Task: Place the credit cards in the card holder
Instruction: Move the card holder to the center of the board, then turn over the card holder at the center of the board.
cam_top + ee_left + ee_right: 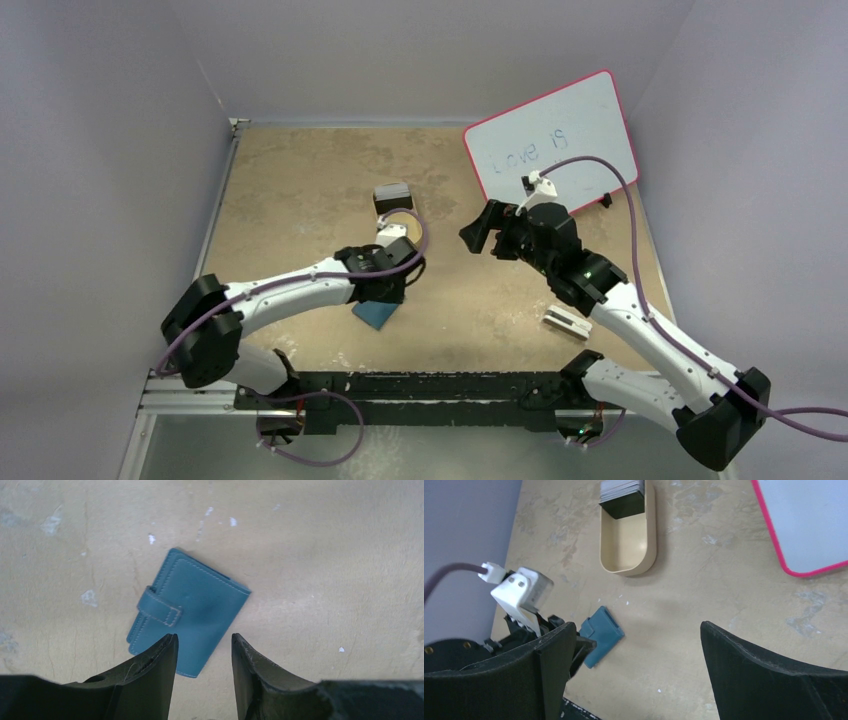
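The card holder [192, 607] is a teal-blue wallet lying closed and flat on the tabletop, its tab [160, 606] fastened across one edge. It also shows in the top view [373, 315] and in the right wrist view [603, 634]. My left gripper [203, 639] hovers just above its near end, jaws partly apart with nothing between them. The credit cards [622, 491] stand as a dark and grey stack in the far end of a tan tray; the stack of cards [392, 194] lies beyond the left gripper [386, 288]. My right gripper [484, 232] hangs wide open and empty over mid-table.
The tan oval tray [651, 540] lies lengthwise beyond the wallet. A pink-rimmed whiteboard [555, 140] leans at the back right. A white block with a dark slot [567, 322] sits beside the right arm. Grey walls enclose the table on the left and at the back.
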Available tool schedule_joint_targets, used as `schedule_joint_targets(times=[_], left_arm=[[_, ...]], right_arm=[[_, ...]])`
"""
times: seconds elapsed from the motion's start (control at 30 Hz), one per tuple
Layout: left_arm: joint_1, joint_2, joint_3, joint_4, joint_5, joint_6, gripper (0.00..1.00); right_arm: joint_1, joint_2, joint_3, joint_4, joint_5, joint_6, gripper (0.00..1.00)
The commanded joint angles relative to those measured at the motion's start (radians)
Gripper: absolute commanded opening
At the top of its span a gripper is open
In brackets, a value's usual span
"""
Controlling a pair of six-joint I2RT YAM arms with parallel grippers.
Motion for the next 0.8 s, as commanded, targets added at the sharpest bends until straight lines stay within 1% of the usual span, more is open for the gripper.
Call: schedule_joint_targets(times=[0.0, 0.13, 0.27, 0.37, 0.47, 0.67, 0.77], left_arm=[[-0.089, 0.119, 0.106, -0.035, -0.121, 0.056, 0.43], [-0.139, 0.208, 0.138, -0.051, -0.182, 0.054, 0.44], [-0.153, 0.258, 0.131, -0.044, -0.213, 0.049, 0.45], [-0.160, 0.274, 0.124, -0.051, -0.265, 0.038, 0.46], [-0.162, 0.287, 0.104, -0.044, -0.303, 0.034, 0.46], [-0.163, 0.363, 0.064, -0.017, -0.310, 0.028, 0.48], [-0.169, 0.386, 0.057, -0.014, -0.330, 0.024, 0.45]], right_arm=[[-0.003, -0.053, 0.002, -0.005, 0.121, -0.007, 0.95], [-0.003, -0.099, 0.008, -0.033, 0.146, -0.007, 0.95], [-0.003, -0.154, -0.007, -0.039, 0.160, 0.005, 0.95], [-0.003, -0.184, -0.015, -0.036, 0.168, 0.011, 0.95], [-0.003, -0.190, -0.015, -0.033, 0.168, 0.010, 0.95], [-0.003, -0.180, -0.006, -0.041, 0.171, 0.010, 0.95], [-0.003, -0.184, -0.009, -0.040, 0.177, 0.013, 0.95]])
